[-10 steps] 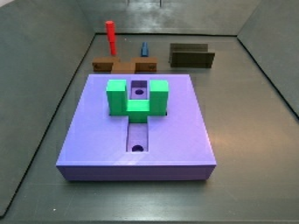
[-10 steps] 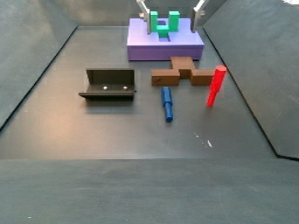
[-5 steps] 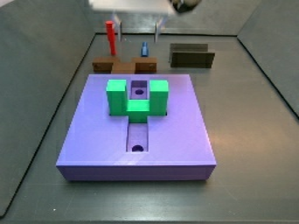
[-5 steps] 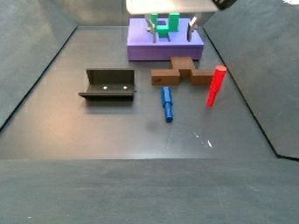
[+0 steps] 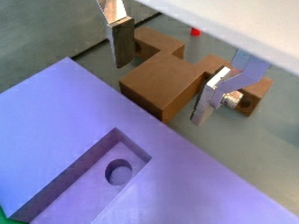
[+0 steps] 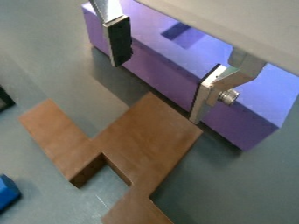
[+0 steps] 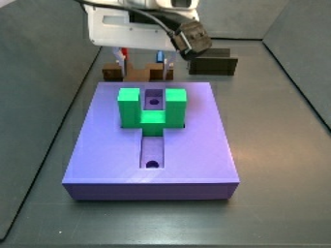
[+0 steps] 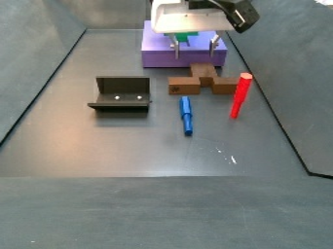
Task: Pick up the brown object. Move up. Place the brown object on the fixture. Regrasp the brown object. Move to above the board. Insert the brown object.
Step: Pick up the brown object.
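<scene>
Along the grey surface (image 8: 130, 146), the purple board (image 7: 155, 136) lies with its end edge just beside the brown object (image 6: 111, 149), which lies flat on the floor. Above that gap hangs the gripper (image 5: 170, 74), jaws spread, nothing between them. Well apart stands the fixture (image 8: 121, 94), open floor around it.

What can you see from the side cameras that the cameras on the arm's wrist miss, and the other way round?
Only a side view shows the fixture, the green block, a red peg and a blue peg whole. Only a wrist view shows the claw's fingers close up, open and empty. Both kinds show the brown object on the floor beside the board.
</scene>
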